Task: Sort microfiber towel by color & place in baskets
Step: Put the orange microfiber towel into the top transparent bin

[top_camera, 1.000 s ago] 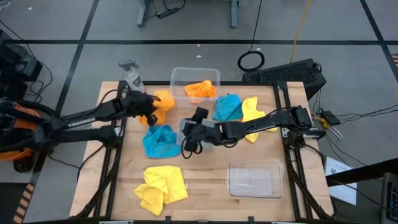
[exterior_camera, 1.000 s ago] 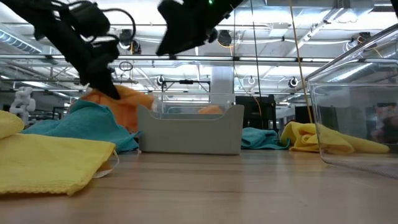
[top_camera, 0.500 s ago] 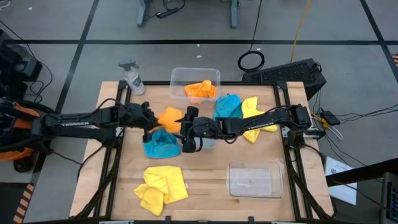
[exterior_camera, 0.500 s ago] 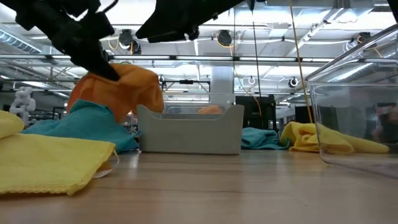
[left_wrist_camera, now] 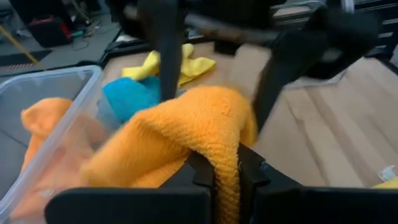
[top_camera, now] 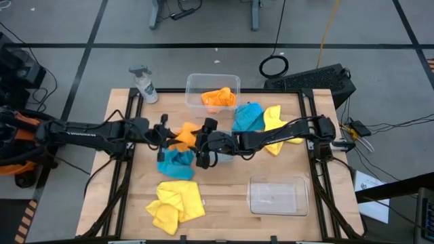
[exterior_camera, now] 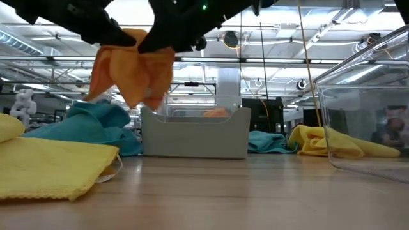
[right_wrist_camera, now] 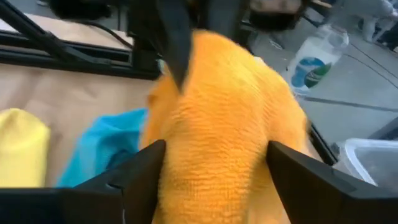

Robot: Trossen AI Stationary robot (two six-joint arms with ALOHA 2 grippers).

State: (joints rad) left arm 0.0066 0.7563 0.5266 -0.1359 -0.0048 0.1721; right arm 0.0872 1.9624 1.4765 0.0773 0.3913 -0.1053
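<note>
Left fingers [left_wrist_camera: 225, 171] clenched on orange towel [top_camera: 184, 133], right fingers [top_camera: 202, 141] spread around it

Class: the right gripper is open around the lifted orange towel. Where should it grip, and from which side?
On the hanging fold beside the left gripper, coming from the right. The orange towel is pinched there and droops clear of the table, and the right gripper already straddles it.

From up here I see a grey concrete floor [top_camera: 68, 61] crossed by dark seams, with a black cable coil [top_camera: 274, 66] at one o'clock off the wooden table [top_camera: 224, 196]. Level across it, ceiling trusses [exterior_camera: 268, 61] and bright lamps [exterior_camera: 231, 39] fill the hall.
</note>
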